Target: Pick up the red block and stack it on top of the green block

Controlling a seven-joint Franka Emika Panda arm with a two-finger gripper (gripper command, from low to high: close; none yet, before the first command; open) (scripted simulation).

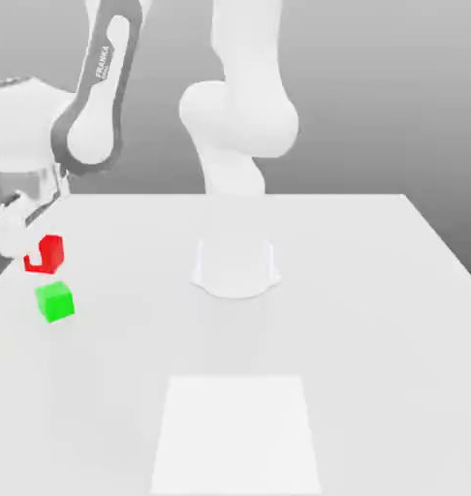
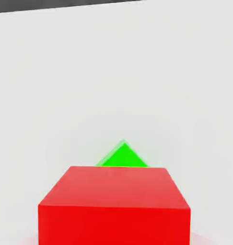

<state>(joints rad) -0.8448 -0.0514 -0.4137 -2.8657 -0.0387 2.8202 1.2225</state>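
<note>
Jaws shut on the red block (image 1: 46, 254), carried above the table (image 1: 375, 320), seemingly just short of over the green block (image 1: 55, 301).

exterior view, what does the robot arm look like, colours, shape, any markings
The Franka arm has smooth, rounded white shells with dark grey trim along one link, which carries small lettering. Its thick white column widens into a round base. The white gripper is blocky and angular. No loose cables show.
</note>
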